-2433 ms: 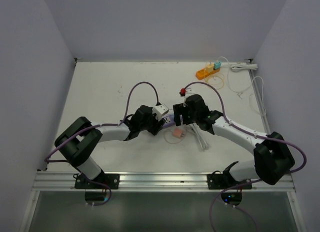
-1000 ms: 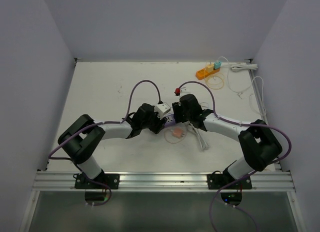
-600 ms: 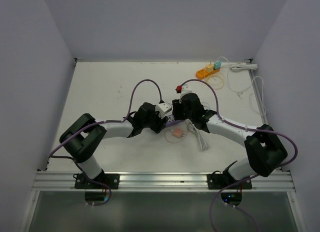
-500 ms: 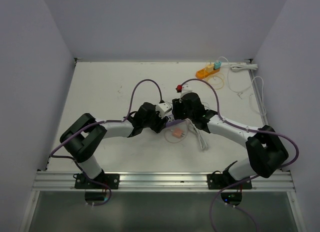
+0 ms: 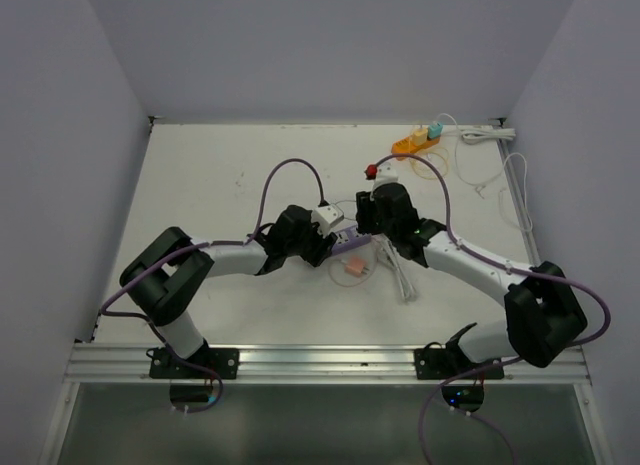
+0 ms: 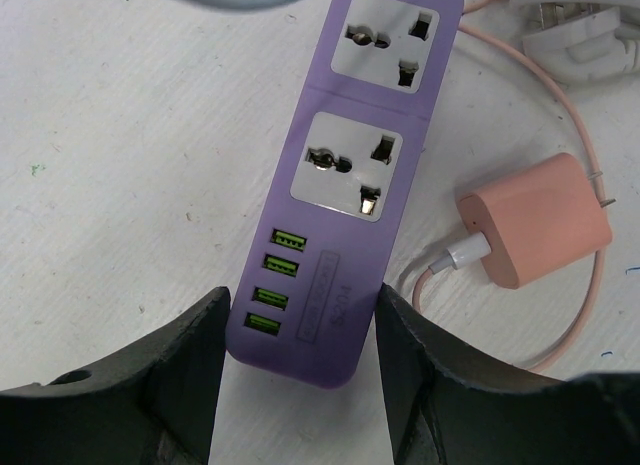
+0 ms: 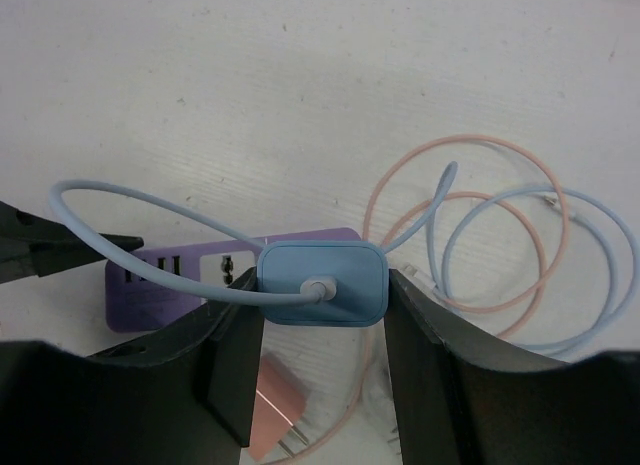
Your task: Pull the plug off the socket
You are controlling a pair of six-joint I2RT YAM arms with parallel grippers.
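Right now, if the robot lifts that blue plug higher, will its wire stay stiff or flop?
Probably floppy: the blue wire already curls in loose loops over the table. The blue plug looks small and hard, so likely light and rigid. Its smooth sides might slip in the right gripper.

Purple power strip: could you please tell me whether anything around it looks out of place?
Nothing looks damaged. The purple power strip has both sockets empty; a pink charger lies loose beside it, unplugged, and the right gripper holds the blue plug off it.
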